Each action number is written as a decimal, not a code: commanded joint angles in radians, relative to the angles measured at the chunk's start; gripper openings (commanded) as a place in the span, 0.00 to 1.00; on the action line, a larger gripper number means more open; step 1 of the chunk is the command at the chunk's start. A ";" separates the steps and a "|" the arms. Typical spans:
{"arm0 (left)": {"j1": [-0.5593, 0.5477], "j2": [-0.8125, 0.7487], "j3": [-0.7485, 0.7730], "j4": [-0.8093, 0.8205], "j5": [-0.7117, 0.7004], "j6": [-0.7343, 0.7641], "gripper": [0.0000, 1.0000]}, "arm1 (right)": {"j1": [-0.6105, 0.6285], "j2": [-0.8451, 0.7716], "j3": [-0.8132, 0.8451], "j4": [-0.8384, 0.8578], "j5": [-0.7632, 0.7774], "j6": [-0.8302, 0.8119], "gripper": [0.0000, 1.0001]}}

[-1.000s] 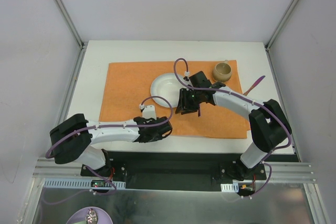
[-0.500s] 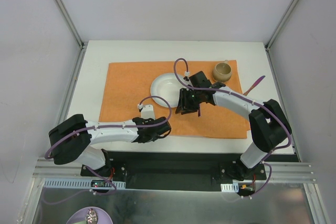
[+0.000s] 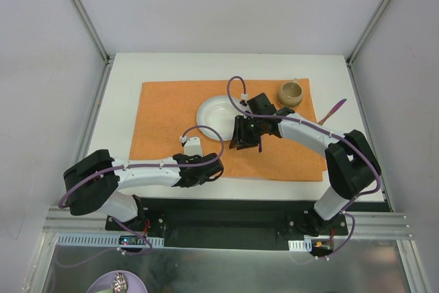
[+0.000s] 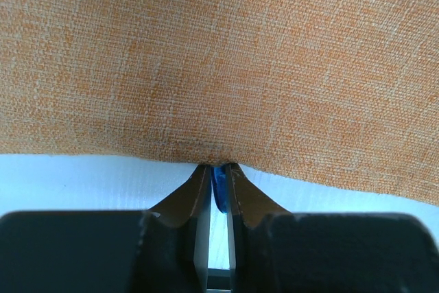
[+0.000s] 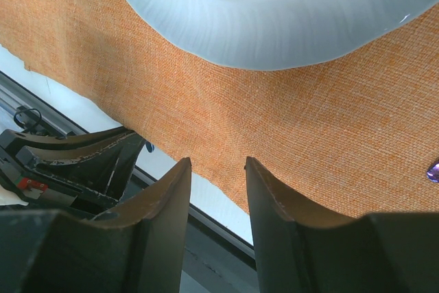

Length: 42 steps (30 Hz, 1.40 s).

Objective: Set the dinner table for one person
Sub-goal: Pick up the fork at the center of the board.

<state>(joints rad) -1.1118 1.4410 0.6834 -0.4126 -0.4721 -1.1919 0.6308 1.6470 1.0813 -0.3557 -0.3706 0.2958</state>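
Left jaws: pinched narrow on placemat [image 4: 219, 66] hem. Right jaws: part-spread, empty, plate [image 5: 260, 12] just ahead. Could ruck it, dragging plate and cup [image 3: 290, 92], if tugged hard.

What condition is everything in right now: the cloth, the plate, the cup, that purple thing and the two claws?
Orange placemat, spread flat on the dinner table.
White plate, right side up on the placemat, empty.
Mug, upright at the placemat's far right corner.
Purple utensil, lying flat beside the placemat's right edge.
Left gripper, shut on the placemat's near edge.
Right gripper, open and empty, above the placemat.
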 commanded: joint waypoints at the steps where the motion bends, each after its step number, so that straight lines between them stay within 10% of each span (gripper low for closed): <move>1: -0.025 0.073 -0.091 -0.009 0.161 -0.035 0.01 | 0.003 -0.032 -0.012 -0.005 0.010 -0.004 0.40; 35: -0.401 -0.099 -0.117 -0.262 0.346 -0.175 0.00 | 0.007 -0.032 -0.029 0.017 0.021 0.020 0.40; 42: -0.416 -0.100 -0.097 -0.307 0.310 -0.210 0.19 | 0.015 -0.044 -0.038 0.015 0.025 0.023 0.40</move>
<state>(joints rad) -1.4803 1.3109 0.6140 -0.5129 -0.3256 -1.3735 0.6350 1.6466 1.0435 -0.3470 -0.3542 0.3065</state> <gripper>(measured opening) 0.153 0.405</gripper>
